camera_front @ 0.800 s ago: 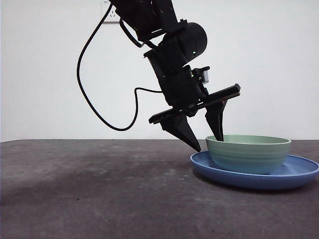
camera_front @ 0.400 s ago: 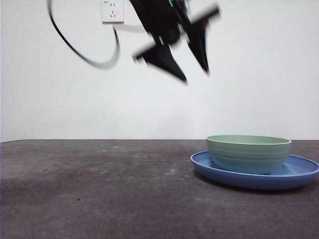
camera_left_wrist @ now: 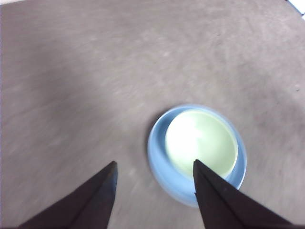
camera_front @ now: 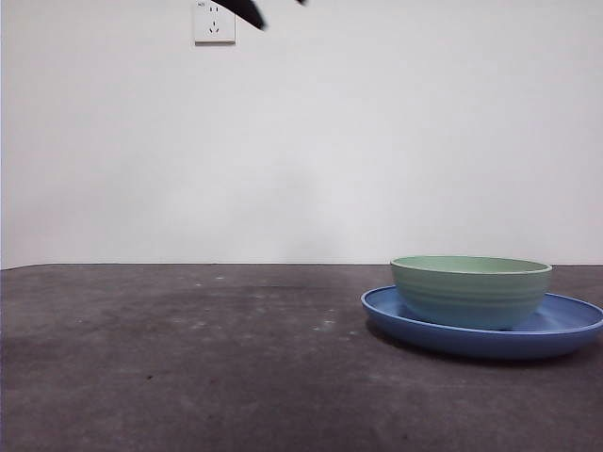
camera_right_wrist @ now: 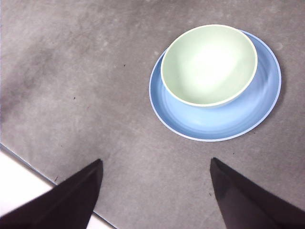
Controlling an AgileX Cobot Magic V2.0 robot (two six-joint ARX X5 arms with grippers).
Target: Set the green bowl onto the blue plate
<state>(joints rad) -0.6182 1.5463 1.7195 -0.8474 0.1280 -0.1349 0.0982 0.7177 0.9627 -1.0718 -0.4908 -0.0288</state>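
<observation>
The pale green bowl (camera_front: 470,290) stands upright on the blue plate (camera_front: 571,331) at the right of the table, and nothing touches it. From high above, the left wrist view takes in the green bowl (camera_left_wrist: 201,142) on the blue plate (camera_left_wrist: 157,153), with my left gripper (camera_left_wrist: 155,167) open and empty. In the front view only a black tip (camera_front: 247,11) of that arm shows at the top edge. My right gripper (camera_right_wrist: 156,164) is open and empty, well above the table, off to one side of the bowl (camera_right_wrist: 208,64) and plate (camera_right_wrist: 243,119).
A white wall socket (camera_front: 214,21) is on the back wall. The dark grey tabletop (camera_front: 188,358) stretches left of the plate. In the right wrist view the table's edge (camera_right_wrist: 28,164) runs close to the right gripper.
The left gripper has risen from the bowl's rim up and to the left, almost out of the front view. Bowl and plate have not moved.
</observation>
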